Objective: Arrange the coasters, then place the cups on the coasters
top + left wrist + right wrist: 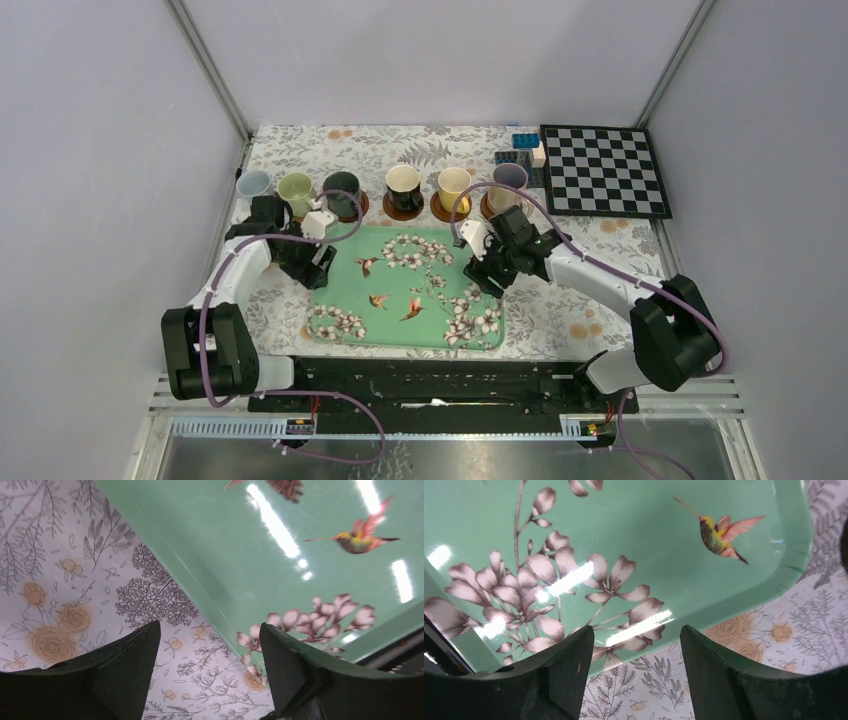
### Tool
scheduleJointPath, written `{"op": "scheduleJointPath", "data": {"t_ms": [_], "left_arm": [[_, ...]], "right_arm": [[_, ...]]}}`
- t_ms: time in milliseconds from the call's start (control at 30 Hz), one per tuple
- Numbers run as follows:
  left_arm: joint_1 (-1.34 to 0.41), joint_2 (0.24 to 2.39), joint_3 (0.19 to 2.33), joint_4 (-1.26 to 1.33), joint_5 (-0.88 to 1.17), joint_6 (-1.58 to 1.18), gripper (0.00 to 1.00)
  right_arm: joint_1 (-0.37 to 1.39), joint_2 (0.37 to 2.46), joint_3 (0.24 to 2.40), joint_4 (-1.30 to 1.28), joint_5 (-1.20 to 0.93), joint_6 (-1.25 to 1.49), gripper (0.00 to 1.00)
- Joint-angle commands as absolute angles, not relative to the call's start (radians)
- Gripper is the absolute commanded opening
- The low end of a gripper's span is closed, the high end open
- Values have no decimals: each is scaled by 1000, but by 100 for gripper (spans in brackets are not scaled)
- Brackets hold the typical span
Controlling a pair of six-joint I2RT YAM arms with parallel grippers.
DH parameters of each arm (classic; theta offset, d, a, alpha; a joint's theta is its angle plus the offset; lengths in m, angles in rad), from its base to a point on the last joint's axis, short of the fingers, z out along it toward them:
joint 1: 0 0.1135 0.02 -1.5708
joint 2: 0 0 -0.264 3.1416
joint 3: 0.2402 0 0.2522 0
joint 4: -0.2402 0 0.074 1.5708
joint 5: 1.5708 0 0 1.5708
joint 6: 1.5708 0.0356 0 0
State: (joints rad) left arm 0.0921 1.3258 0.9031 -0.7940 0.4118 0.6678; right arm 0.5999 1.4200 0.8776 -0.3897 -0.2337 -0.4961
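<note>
Pale grey walls [100,150], floral tablecloth [565,322]

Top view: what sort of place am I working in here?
Probably an enclosed robot test cell dressed as a tea table: plain grey walls on metal posts, a floral tablecloth, and a row of cups beside a chessboard.

1. Overhead view: bright, even, diffuse light; only faint shadows; sharp throughout.
2. Wrist views: white streaks of lamp glare on the glossy green floral tray [225,545].
3. The near fingers [125,675] look dark, shadowed and slightly soft.
</note>
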Motion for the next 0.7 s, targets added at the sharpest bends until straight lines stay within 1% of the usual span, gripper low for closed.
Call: {"op": "scheduleJointPath", "data": {"t_ms": [0, 200, 367, 600, 667], "left_arm": [[89, 1342, 830, -620, 281, 719, 77], [87, 1407, 778, -513, 175, 668, 70], [87, 1468, 762, -487, 79, 634, 61], [100, 1433, 720, -527, 8, 665, 57], [111, 1416, 710, -542, 5, 666, 53]], "right_arm": [[569, 1462, 909, -431, -170, -456, 70], [542, 1462, 887, -424, -139, -425, 70], [512, 1523, 914, -445, -125, -428, 69], [505, 1550, 938, -446, -142, -429, 69], [505, 1552, 940, -441, -145, -421, 69]]}}
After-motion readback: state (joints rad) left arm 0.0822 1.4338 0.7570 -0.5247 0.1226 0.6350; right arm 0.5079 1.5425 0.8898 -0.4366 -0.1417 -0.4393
